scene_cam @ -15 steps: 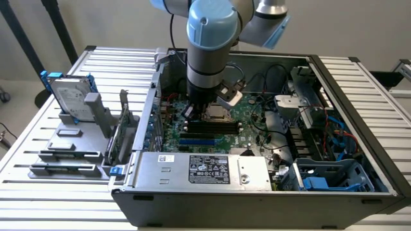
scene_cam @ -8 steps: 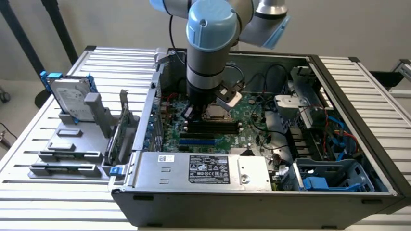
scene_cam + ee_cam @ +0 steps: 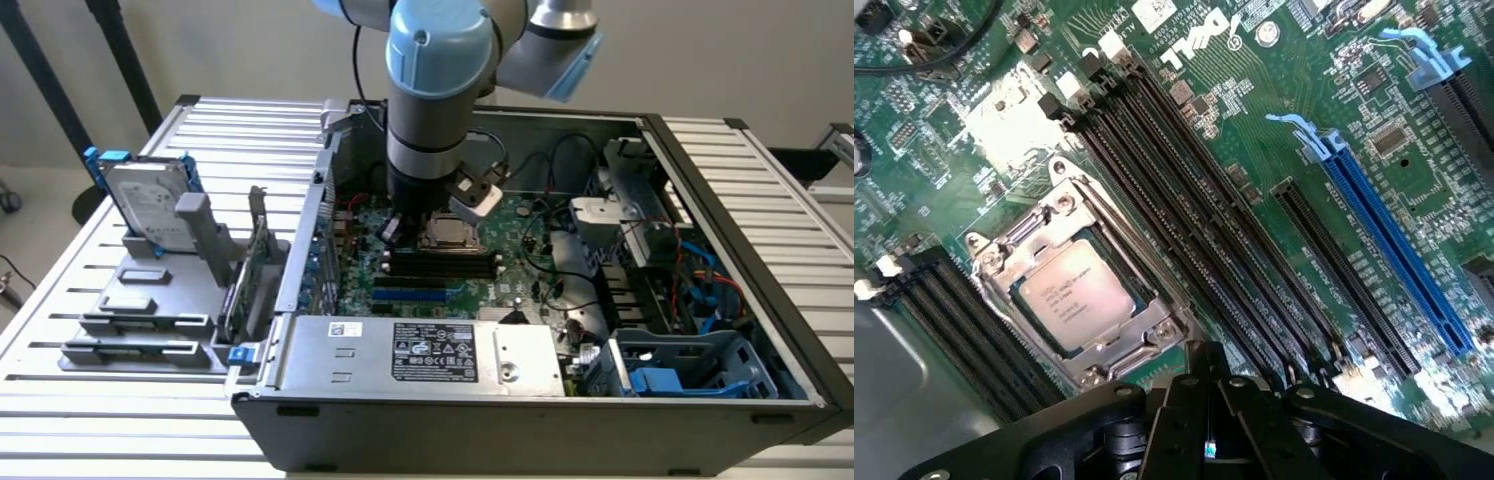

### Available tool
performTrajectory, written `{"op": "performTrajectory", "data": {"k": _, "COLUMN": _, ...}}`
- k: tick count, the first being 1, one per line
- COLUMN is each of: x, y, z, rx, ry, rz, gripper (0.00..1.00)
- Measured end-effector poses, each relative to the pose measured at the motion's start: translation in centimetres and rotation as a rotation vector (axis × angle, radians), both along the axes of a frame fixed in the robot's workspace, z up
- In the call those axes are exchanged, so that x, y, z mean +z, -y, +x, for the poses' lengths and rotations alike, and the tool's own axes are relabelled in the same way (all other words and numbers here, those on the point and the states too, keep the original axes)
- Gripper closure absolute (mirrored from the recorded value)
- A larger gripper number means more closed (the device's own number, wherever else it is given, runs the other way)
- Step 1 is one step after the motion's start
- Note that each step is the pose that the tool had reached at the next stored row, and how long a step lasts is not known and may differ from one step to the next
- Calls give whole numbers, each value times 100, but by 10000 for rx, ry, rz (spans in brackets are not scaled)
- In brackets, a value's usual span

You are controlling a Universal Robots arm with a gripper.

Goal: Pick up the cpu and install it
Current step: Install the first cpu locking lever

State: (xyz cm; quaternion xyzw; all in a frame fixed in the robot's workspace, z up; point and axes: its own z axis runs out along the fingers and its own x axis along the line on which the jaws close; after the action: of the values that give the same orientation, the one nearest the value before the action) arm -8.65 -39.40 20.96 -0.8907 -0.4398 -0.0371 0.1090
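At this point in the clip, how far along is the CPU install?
Done, by the look of it: the cpu already lies in the socket frame on the motherboard, label up. In hand: nothing visible; the gripper hangs just above the board beside the socket, with no chip at it. Left: the frame looks open around the chip, with no cover plate over it, so clamping seems undone.

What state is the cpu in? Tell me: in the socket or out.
In. The cpu lies flat inside the metal socket frame on the motherboard, its silver top facing up, with the hand apart from it.
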Motion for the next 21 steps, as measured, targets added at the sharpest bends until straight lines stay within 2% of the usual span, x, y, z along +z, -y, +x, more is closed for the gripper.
{"op": "performTrajectory", "data": {"k": 2, "x": 90, "y": -5, "z": -1, "rx": -1, "ry": 0, "rz": -7, "gripper": 89}}
{"op": "performTrajectory", "data": {"k": 4, "x": 158, "y": -38, "z": 0, "rx": 24, "ry": 0, "rz": -28, "gripper": 89}}
{"op": "performTrajectory", "data": {"k": 7, "x": 207, "y": -92, "z": 0, "rx": 144, "ry": -2, "rz": -69, "gripper": 89}}
{"op": "performTrajectory", "data": {"k": 14, "x": 237, "y": -250, "z": -1, "rx": 462, "ry": -1, "rz": -116, "gripper": 89}}
{"op": "performTrajectory", "data": {"k": 21, "x": 240, "y": -365, "z": -1, "rx": 992, "ry": 2, "rz": -152, "gripper": 89}}
